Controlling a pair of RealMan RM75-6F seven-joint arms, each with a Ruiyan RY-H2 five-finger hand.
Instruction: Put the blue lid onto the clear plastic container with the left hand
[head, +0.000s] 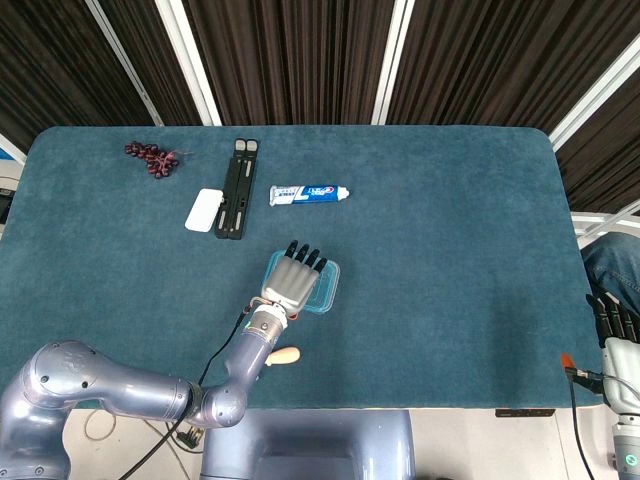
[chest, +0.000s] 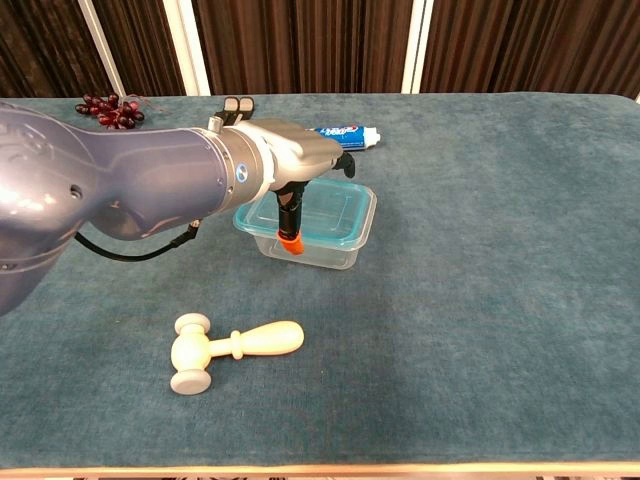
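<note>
From the head view, the left hand (head: 292, 281) lies flat, fingers (head: 305, 260) extended side by side toward 12 o'clock, over the blue lid (head: 325, 290) near table centre; contact cannot be told. The right hand (head: 615, 330) sits off the table's edge at 4 o'clock, its finger spread unclear. In the chest view, the lid (chest: 345, 212) sits level on the clear plastic container (chest: 330, 248), thumb (chest: 290, 222) hanging against its front wall.

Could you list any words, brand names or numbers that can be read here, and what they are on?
Toothpaste tube: blue and white print along its side, too small and blurred to read in either view.
Left arm: a small round blue mark near the wrist, too small to read.
Nothing else shows any lettering.
</note>
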